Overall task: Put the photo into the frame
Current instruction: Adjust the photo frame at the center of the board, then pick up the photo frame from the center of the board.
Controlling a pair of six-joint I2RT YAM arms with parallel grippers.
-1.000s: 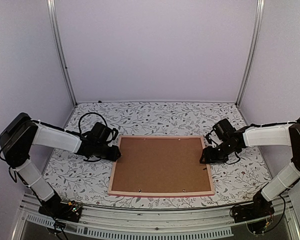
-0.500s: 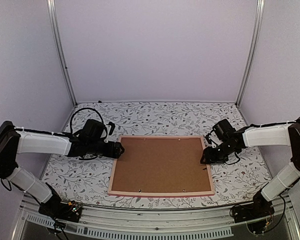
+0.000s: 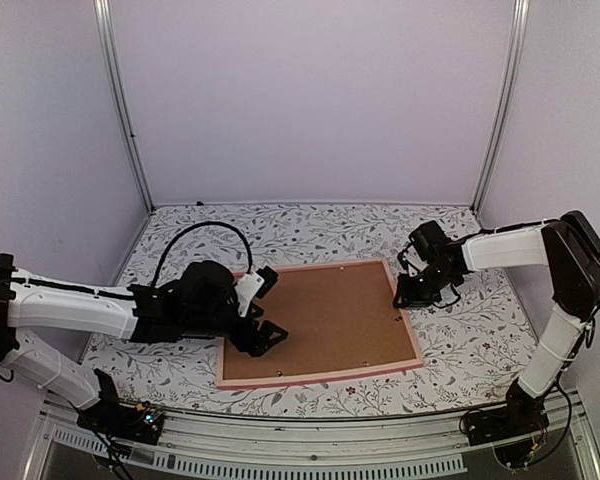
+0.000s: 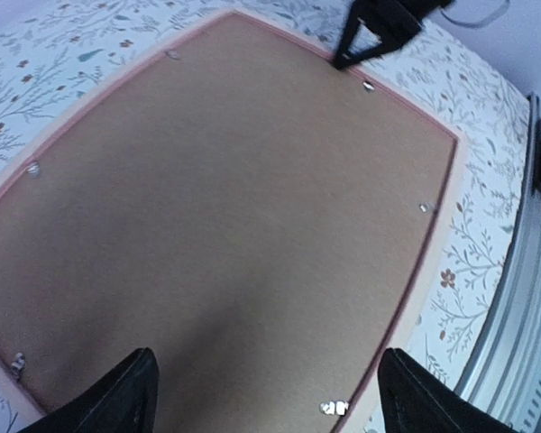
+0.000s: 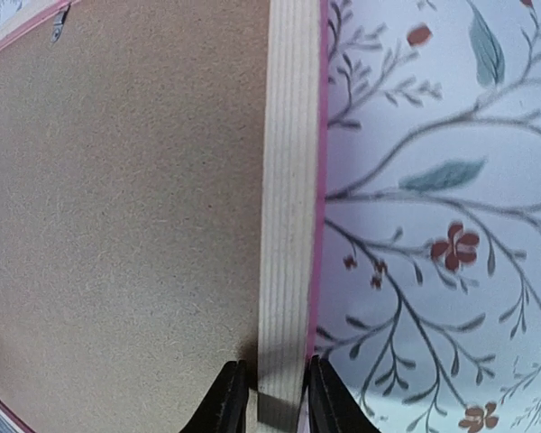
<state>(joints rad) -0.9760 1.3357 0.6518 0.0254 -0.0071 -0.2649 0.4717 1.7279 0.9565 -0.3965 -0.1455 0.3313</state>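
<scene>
The frame, pink-railed, lies face down and slightly askew on the floral table, with a plain brown backing board filling it. The photo is out of view. My left gripper hovers open over the board's left part, fingers spread wide and empty. From the left wrist, the left gripper looks across the board toward the frame's right rail. My right gripper is at the right rail; in the right wrist view the right gripper is shut on the pale wooden rail.
Small metal clips sit along the board's edges. The floral cloth surrounds the frame. A metal rail runs along the table's near edge. Pale walls and two upright posts close in the back and sides.
My left arm has swung right over the board and its gripper has opened wide. The right gripper has closed on the right rail, and the frame has turned and shifted slightly.
</scene>
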